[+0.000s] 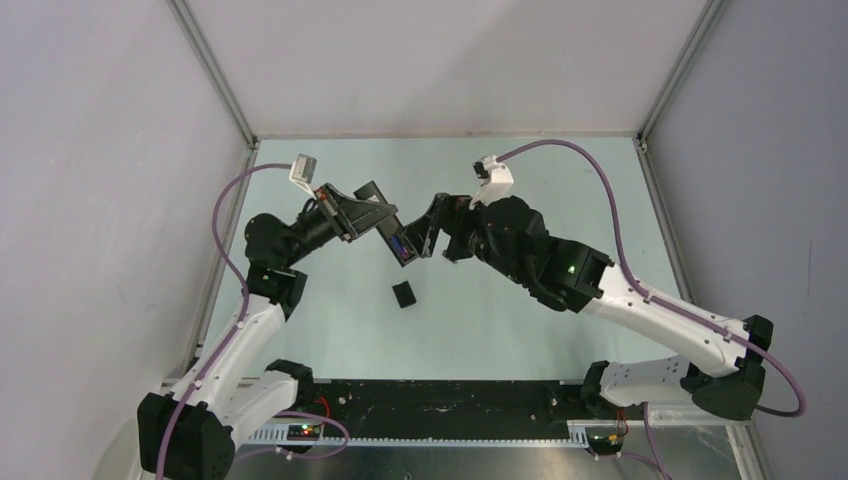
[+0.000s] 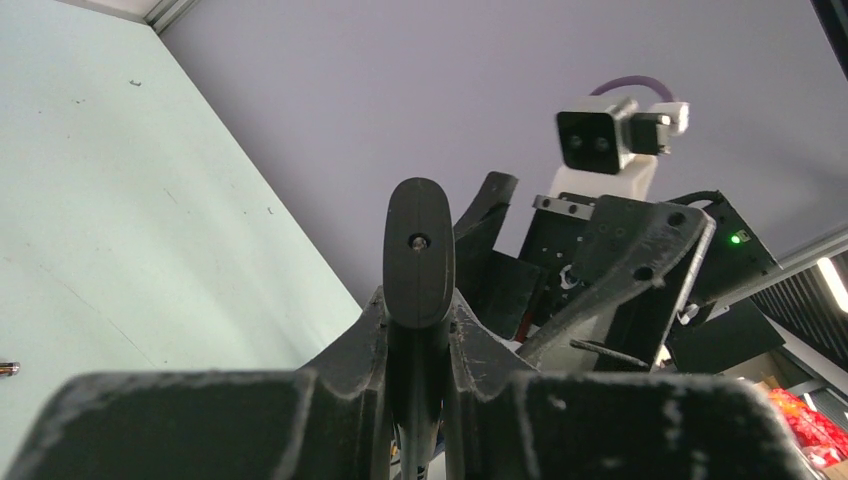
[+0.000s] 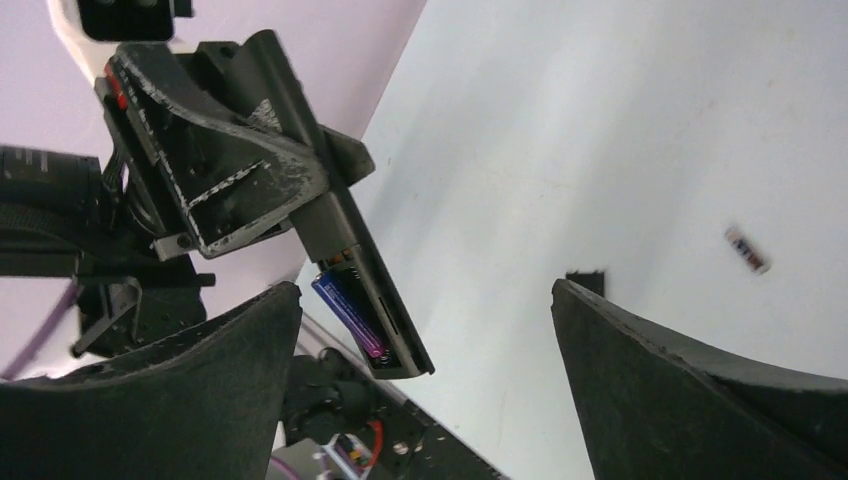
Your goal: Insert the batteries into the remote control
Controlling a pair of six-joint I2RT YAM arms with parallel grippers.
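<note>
My left gripper (image 1: 372,222) is shut on the remote control (image 1: 398,244), a slim black bar held in the air over the table's middle. In the left wrist view the remote (image 2: 420,250) stands clamped between the fingers of the left gripper (image 2: 420,335). Its open recess faces the right wrist camera, and a blue-purple battery (image 3: 350,318) lies inside the remote (image 3: 372,268). My right gripper (image 3: 425,290) is open, its fingers just clear of the remote's free end (image 1: 428,238). A second, dark battery (image 3: 747,249) lies loose on the table.
A small black cover plate (image 1: 404,295) lies on the table below the remote, and shows again as the cover plate (image 3: 585,281) past my right finger. Grey walls close in the pale green table (image 1: 560,190) on three sides.
</note>
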